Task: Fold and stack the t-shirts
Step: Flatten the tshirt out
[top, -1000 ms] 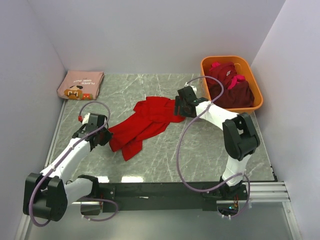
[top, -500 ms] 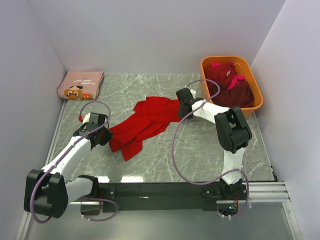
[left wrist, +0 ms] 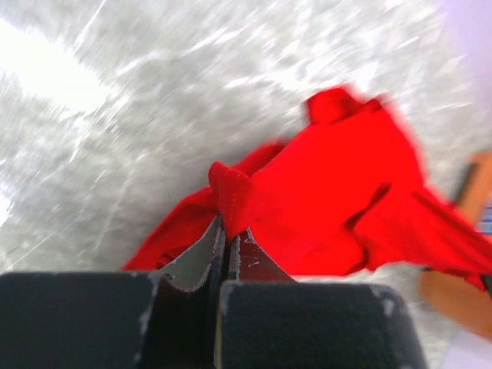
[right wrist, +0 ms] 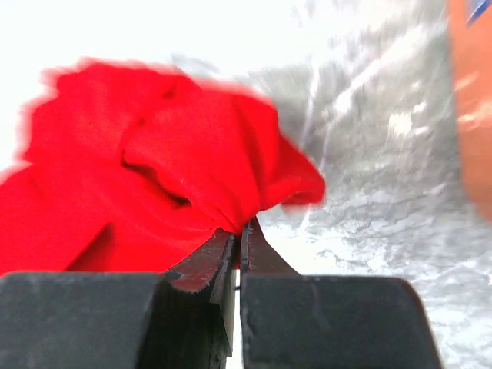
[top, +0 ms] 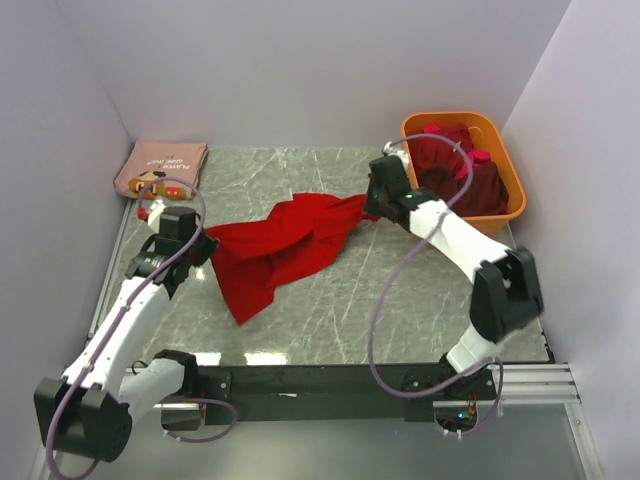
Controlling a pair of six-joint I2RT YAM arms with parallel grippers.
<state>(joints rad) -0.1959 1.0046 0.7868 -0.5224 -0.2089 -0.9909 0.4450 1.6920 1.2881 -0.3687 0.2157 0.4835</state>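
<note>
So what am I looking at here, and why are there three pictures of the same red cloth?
These are two robot arms bolted at the near edge of a marble-patterned table. The wide picture comes from a fixed camera above and behind them. The two close-ups come from small cameras on each wrist, looking along that arm's own two fingers. The left gripper and the right gripper are each shut on an opposite end of a red t-shirt, which stretches between them. A folded pink t-shirt lies in the far left corner. An orange tub at the far right holds dark maroon shirts.
</note>
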